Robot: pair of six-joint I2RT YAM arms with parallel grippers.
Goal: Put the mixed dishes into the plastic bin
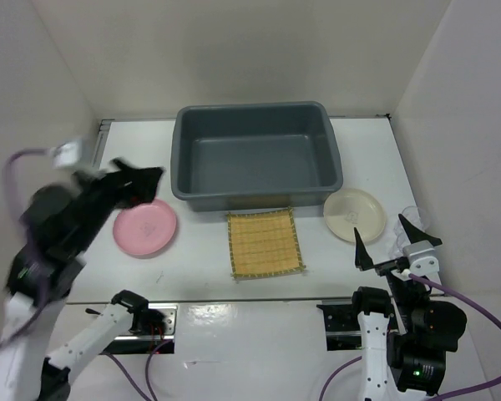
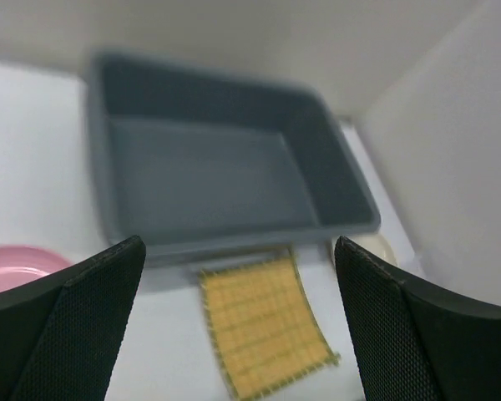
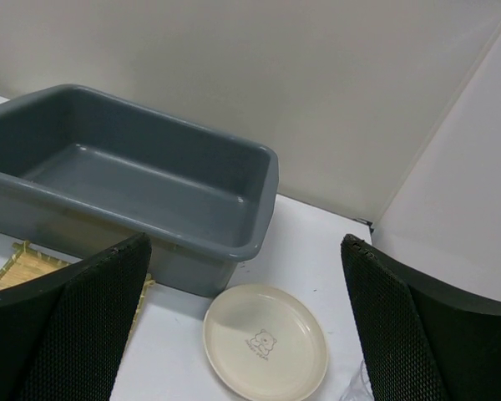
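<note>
The dark grey plastic bin (image 1: pixel 256 198) stands empty at the back middle of the table. In front of it lie a pink plate (image 1: pixel 144 229) on the left, a yellow woven mat (image 1: pixel 265 242) in the middle and a cream plate (image 1: pixel 354 215) on the right. A small clear cup (image 1: pixel 407 219) shows faintly right of the cream plate. My left gripper (image 1: pixel 140 185) is open and empty, raised above the pink plate's far edge and blurred. My right gripper (image 1: pixel 389 238) is open and empty, just near-right of the cream plate. The right wrist view shows the cream plate (image 3: pixel 265 341) between my open fingers.
White walls close in the table on the left, back and right. The left wrist view shows the bin (image 2: pixel 225 167), the mat (image 2: pixel 263 330) and the pink plate's edge (image 2: pixel 17 261). The right wrist view shows the bin (image 3: pixel 234 247) and the cup's edge (image 3: pixel 355 391).
</note>
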